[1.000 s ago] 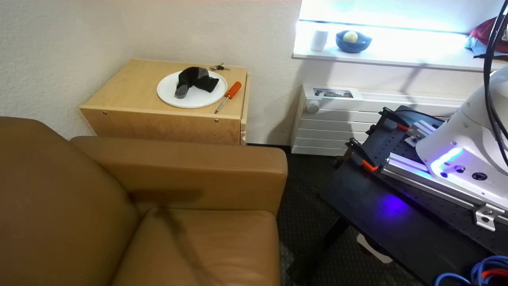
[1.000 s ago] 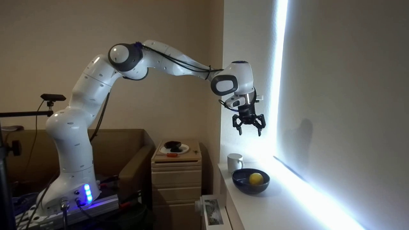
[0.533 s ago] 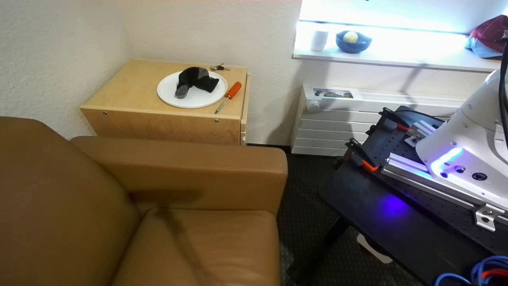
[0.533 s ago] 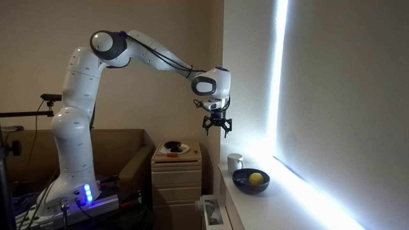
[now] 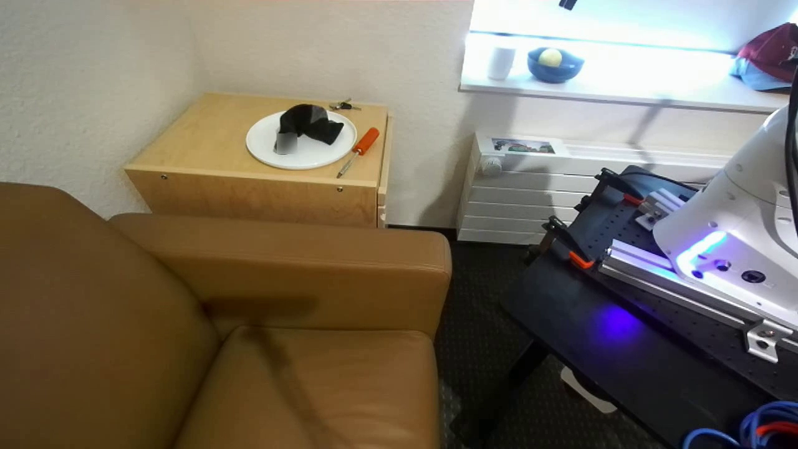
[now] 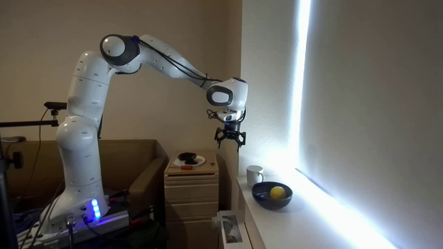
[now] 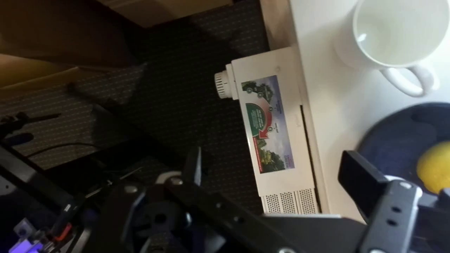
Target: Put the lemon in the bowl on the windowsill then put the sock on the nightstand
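The yellow lemon (image 6: 278,193) rests inside the dark blue bowl (image 6: 260,199) on the windowsill (image 6: 287,230); the lemon (image 7: 436,167) and bowl (image 7: 390,137) also show at the right of the wrist view. The black and grey sock (image 5: 310,121) lies crumpled on a white plate (image 5: 262,142) on the wooden nightstand (image 5: 218,137). My gripper (image 6: 228,148) is open and empty, high in the air left of the bowl and mug. In the wrist view its fingers (image 7: 273,161) are wide apart above the radiator and sill edge.
A white mug (image 6: 254,176) stands behind the bowl on the sill. A red-handled screwdriver (image 5: 366,143) and keys (image 5: 344,106) lie beside the plate. The radiator (image 5: 530,187) is under the sill. The sofa arm (image 5: 299,249) stands before the nightstand. A cap (image 5: 770,59) lies on the sill.
In an exterior view, my open gripper has moved left from above the bowl, away from the window, and then slightly lower. The lemon, bowl and sock have stayed in place.
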You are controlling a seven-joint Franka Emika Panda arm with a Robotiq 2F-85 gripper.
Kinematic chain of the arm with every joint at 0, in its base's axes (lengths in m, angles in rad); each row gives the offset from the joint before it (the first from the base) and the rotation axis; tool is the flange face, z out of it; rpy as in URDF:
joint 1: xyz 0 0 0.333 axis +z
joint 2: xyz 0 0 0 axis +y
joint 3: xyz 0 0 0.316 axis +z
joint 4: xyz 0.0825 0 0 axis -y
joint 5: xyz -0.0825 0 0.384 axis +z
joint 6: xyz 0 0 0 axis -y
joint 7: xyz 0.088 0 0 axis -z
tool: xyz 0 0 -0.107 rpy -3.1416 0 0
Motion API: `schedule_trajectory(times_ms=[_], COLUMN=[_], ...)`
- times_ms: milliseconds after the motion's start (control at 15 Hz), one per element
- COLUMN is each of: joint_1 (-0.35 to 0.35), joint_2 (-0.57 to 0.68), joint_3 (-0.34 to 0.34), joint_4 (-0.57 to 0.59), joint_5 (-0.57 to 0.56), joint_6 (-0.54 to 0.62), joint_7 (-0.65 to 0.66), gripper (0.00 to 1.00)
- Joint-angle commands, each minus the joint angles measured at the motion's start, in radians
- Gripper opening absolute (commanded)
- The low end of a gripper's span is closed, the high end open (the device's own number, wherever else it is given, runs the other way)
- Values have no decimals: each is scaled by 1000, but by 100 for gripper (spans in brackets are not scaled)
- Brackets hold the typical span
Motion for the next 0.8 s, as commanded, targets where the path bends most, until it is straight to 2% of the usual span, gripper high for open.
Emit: schedule_trajectory(times_ms=[0,200,467,533,600,733], joint_1=[92,200,350,358,342,375], joint_2=[6,-8,-22,-28,17,11], joint_3=[61,124,211,216,210,225], joint_4=[-80,-145,-226,-228,-174,-186], joint_5=[-49,-101,-199,-221,-186,-207], joint_6=[12,25,163,191,133,164], joint_7=[-16,4,49,24,52,56], gripper=[100,100,100,100,100,100])
